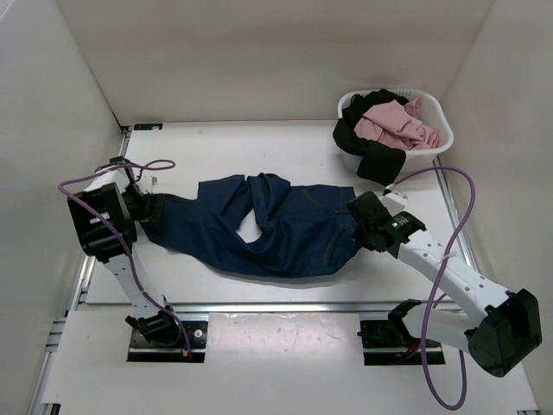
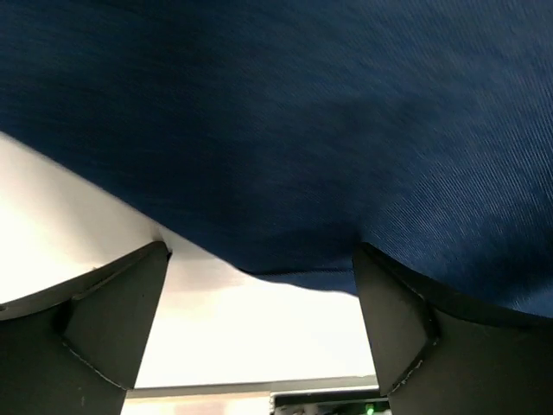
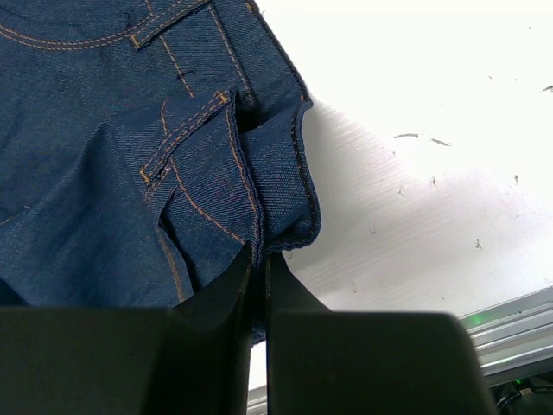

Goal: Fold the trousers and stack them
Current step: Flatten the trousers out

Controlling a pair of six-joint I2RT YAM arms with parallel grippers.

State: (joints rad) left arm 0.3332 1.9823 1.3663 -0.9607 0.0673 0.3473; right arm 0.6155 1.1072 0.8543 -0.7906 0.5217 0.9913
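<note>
The trousers (image 1: 285,229) sprawled across the counter (image 1: 259,151); left gripper (image 1: 147,209), at nine o'clock, gaped wide at a leg end; right gripper (image 1: 356,216), three o'clock, pinched the waistband tight.

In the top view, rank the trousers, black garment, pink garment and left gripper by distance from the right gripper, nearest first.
1. trousers, shut in the right gripper, mid-table.
2. black garment, just beyond, draped over the basket rim.
3. pink garment, farther back inside the basket.
4. left gripper, far left, at the trousers' other end.
</note>
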